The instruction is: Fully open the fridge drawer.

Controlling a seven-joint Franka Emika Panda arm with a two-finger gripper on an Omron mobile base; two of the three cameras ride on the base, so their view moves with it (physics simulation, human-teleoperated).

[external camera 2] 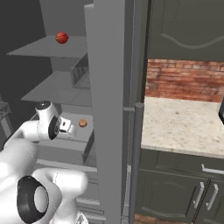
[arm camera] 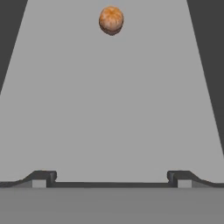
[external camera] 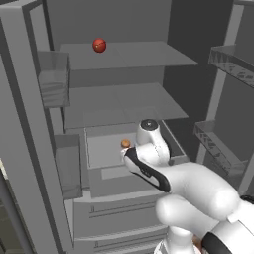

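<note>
The fridge drawer [arm camera: 113,109], a shallow matte light-grey tray with low side walls, lies directly ahead of and beneath the gripper [arm camera: 111,178], whose dark, blocky fingertips stand wide apart holding nothing. A small round orange fruit [arm camera: 111,19] with a dimpled skin rests on the smooth drawer floor, well beyond the fingertips.
</note>
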